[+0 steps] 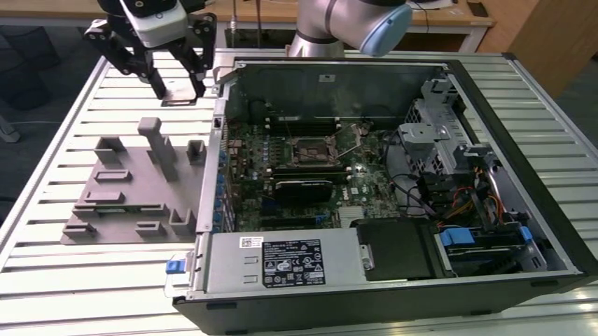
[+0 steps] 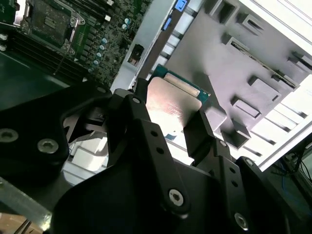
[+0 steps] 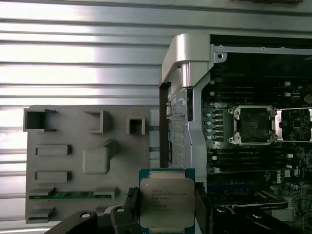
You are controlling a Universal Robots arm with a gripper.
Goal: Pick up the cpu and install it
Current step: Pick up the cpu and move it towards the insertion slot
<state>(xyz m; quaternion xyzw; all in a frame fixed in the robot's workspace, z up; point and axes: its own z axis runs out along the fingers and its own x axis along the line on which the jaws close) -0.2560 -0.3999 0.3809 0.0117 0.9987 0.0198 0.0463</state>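
Note:
My gripper hangs above the slatted table, at the exterior view's left of the open computer case and beyond the grey fixture plate. It is shut on the cpu, a small square chip with a silver metal top and a green edge. In both wrist views the cpu sits between the black fingers. The open black motherboard socket lies inside the case, with its metal frame folded back. The socket is empty.
The grey fixture plate carries several raised blocks and slots. The case's metal wall stands between the gripper and the motherboard. A drive cage and cables fill the case's far side. The arm's base is behind the case.

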